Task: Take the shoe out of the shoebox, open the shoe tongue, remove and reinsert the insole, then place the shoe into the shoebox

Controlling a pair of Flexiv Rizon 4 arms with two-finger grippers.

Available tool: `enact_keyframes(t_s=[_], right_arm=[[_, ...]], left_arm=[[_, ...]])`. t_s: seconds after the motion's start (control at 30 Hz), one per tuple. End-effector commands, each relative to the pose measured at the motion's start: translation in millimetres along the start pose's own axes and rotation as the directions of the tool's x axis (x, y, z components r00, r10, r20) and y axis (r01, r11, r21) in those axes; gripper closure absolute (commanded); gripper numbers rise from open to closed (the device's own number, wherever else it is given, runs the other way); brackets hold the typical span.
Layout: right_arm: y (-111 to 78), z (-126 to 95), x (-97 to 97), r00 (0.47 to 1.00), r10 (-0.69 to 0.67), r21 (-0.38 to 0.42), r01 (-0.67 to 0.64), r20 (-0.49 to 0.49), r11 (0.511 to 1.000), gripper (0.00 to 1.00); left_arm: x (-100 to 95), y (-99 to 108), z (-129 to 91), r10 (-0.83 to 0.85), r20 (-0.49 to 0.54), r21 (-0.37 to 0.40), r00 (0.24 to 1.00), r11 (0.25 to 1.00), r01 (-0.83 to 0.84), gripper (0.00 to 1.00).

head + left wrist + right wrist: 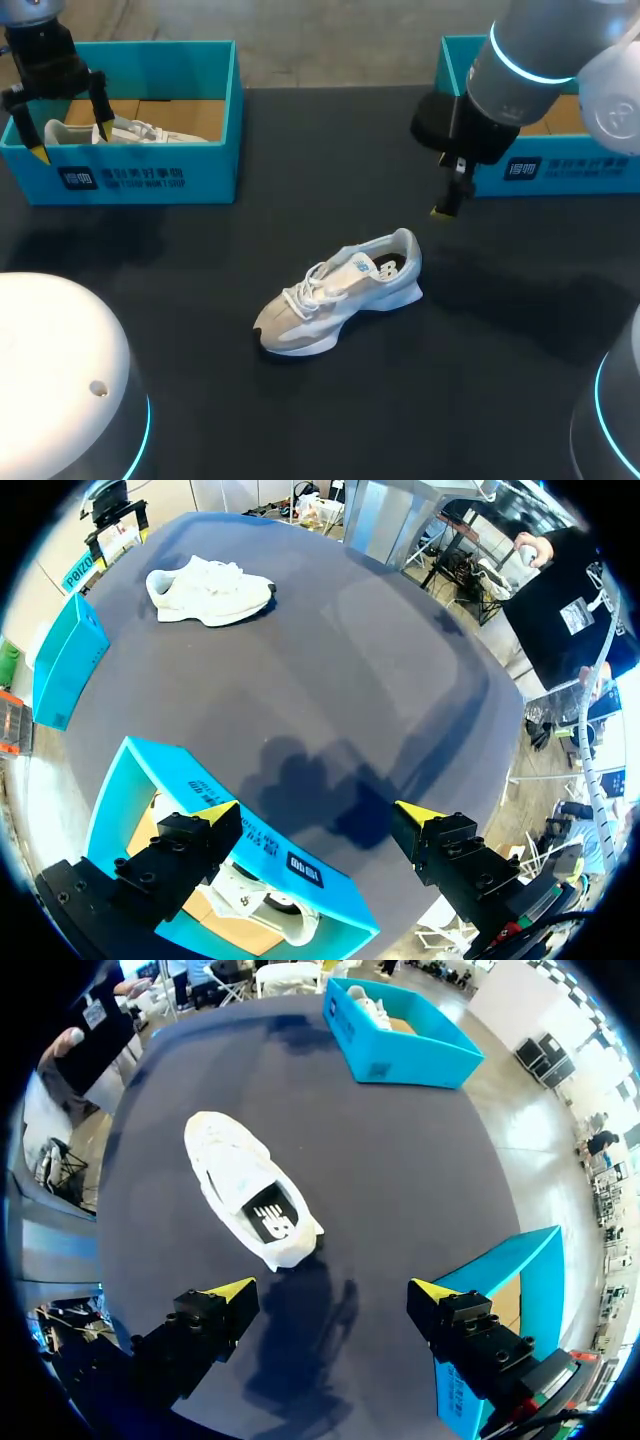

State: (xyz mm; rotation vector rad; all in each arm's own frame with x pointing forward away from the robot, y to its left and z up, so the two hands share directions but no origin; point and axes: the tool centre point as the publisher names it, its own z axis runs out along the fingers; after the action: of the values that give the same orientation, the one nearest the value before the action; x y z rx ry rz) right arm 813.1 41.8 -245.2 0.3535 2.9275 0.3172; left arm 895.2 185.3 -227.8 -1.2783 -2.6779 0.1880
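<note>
A white and grey shoe (340, 295) lies on its sole in the middle of the black table, toe toward the front left, its dark insole (388, 266) showing in the opening. In the right wrist view the shoe (250, 1200) lies ahead of my open right gripper (333, 1290), heel nearest. That gripper (450, 205) hangs just behind the heel. My left gripper (70, 140) stands open over the left teal shoebox (150, 175), which holds a second white shoe (140, 130). In the left wrist view the left gripper (318, 813) straddles the box's front wall (250, 850).
A second teal shoebox (560, 170) stands at the back right, partly hidden by my right arm. White round arm bases sit at the front left (50, 370) and front right (610, 420). Bare table surrounds the middle shoe.
</note>
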Motion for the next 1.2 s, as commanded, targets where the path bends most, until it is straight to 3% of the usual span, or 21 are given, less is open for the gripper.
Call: enact_keyframes(t_s=[0.03,0.2,0.43,0.67,0.97,1.2], right_arm=[[-2.0,4.1,-0.8,1.000,-0.015,-0.010,0.015,-0.012,1.000,0.00],[-23.5,7.5,-3.6,0.997,-0.060,-0.140,0.052,-0.054,0.989,0.00],[-49.8,19.1,-4.1,0.980,-0.167,-0.218,0.141,-0.107,0.966,0.00],[-68.3,26.9,-8.1,0.982,-0.158,-0.305,0.120,-0.104,0.945,0.00],[-84.4,42.8,-3.1,0.975,-0.198,-0.463,0.129,-0.103,0.877,0.00],[-93.2,56.8,11.9,0.959,-0.277,-0.572,0.194,-0.061,0.797,0.00]], left_arm=[[0.9,-0.4,0.4,0.001,0.002,-0.002,1.000,1.000,-0.001,0.00],[0.9,-0.4,0.4,0.001,0.002,-0.002,1.000,1.000,-0.001,0.00],[0.9,-0.4,0.4,0.001,0.002,-0.002,1.000,1.000,-0.001,0.00],[0.9,-0.4,0.4,0.001,0.002,-0.002,1.000,1.000,-0.001,0.00],[0.9,-0.4,0.4,0.001,0.002,-0.002,1.000,1.000,-0.001,0.00],[0.9,-0.4,0.4,0.001,0.002,-0.002,1.000,1.000,-0.001,0.00]])
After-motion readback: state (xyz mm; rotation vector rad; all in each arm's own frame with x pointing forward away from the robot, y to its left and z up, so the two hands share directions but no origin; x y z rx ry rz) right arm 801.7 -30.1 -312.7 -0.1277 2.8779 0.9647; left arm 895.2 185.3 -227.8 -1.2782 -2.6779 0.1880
